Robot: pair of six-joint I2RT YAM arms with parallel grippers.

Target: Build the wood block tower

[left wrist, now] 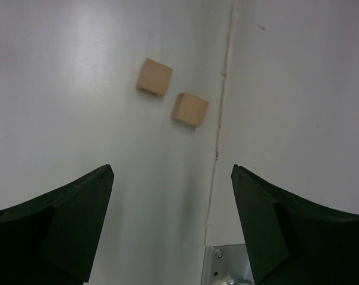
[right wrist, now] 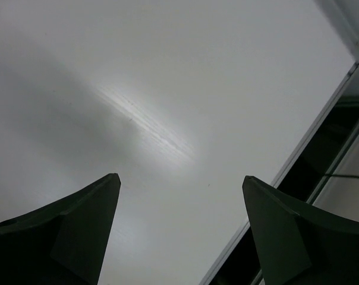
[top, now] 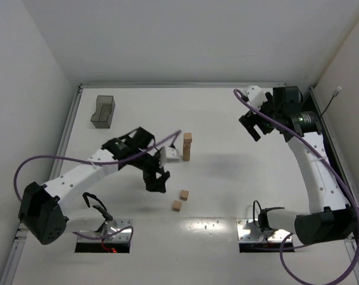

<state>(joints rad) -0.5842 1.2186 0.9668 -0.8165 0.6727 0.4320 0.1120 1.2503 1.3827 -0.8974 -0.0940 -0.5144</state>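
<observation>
Slim tower stands mid worktop. Two loose wood blocks lie toward near edge, just ahead of left hand, spread, empty. Near far right corner, right hand spread, empty.

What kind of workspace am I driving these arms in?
Likely a lab robot test cell: a bare white table boxed in by plain white panels, with wood blocks and a grey tray on it.
</observation>
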